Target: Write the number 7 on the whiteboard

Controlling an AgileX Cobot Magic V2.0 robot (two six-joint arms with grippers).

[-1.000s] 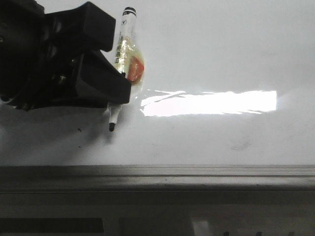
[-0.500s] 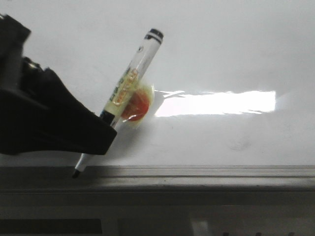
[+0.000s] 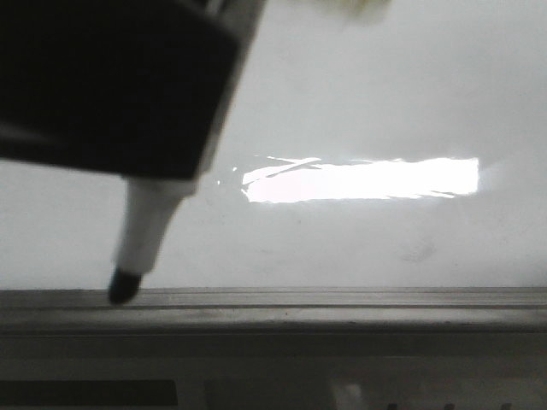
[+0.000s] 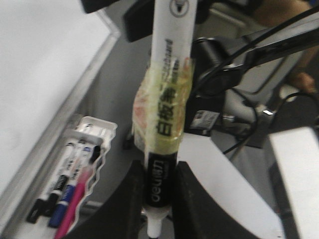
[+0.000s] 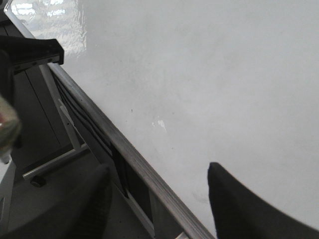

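My left gripper (image 3: 162,166) fills the upper left of the front view, close to the camera and blurred. It is shut on a white marker (image 3: 145,231) whose black tip hangs in front of the whiteboard's grey frame strip (image 3: 342,297). In the left wrist view the fingers (image 4: 130,199) clamp the marker's black band (image 4: 158,179), below yellow tape. The whiteboard (image 3: 385,102) is glossy white with a bright glare patch. No number 7 shows on it in any view. My right gripper (image 5: 159,199) is open and empty over the board's edge (image 5: 124,149).
A white tray (image 4: 97,128) with several spare markers lies beside the board's edge in the left wrist view. Cables and arm parts (image 4: 234,74) are behind the marker. A dark ledge (image 3: 342,342) runs below the frame strip.
My left gripper has carried the marker off the board's left part, down over the frame strip and then up toward the camera. It still grips the marker.
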